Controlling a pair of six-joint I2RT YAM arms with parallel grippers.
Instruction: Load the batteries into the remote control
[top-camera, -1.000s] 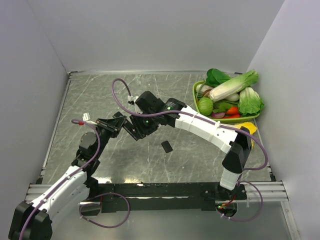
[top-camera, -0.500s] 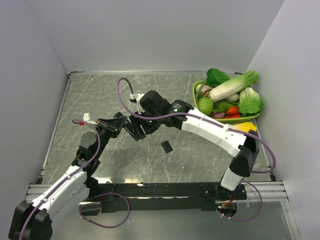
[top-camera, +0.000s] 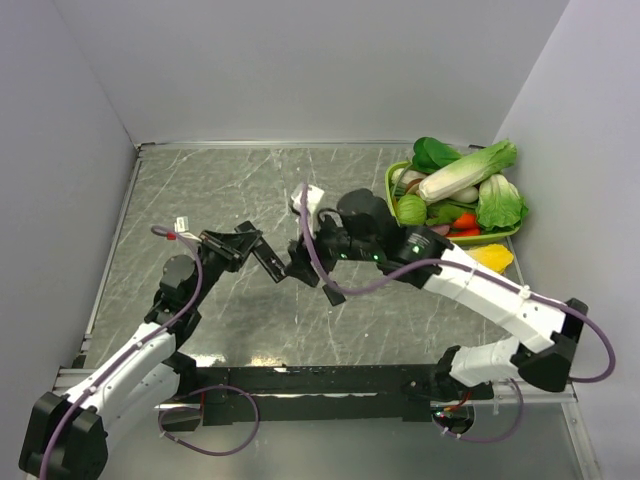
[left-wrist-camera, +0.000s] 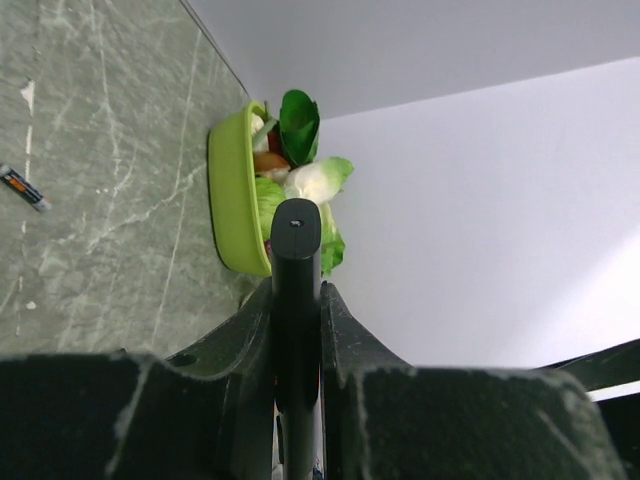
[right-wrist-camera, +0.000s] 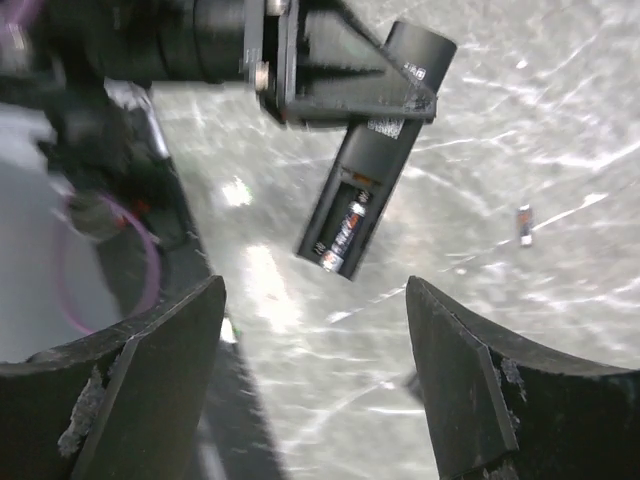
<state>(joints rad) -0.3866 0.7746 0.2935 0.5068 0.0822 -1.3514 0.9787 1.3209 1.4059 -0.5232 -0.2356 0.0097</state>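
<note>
Grey marble table (top-camera: 200, 200), left gripper (top-camera: 248, 245) clamped on remote control (right-wrist-camera: 365, 200), label (right-wrist-camera: 385, 127) unreadable, right gripper (right-wrist-camera: 315, 300) wide, empty

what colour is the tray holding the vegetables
Lime green. The tray shows best in the left wrist view.

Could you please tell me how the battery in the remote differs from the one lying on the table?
The seated battery sits in the open compartment of the remote control, raised and tilted; the loose battery lies flat on the table. The seated one rides in the left gripper's grip; the loose one touches nothing else. Both are small cylinders.
</note>
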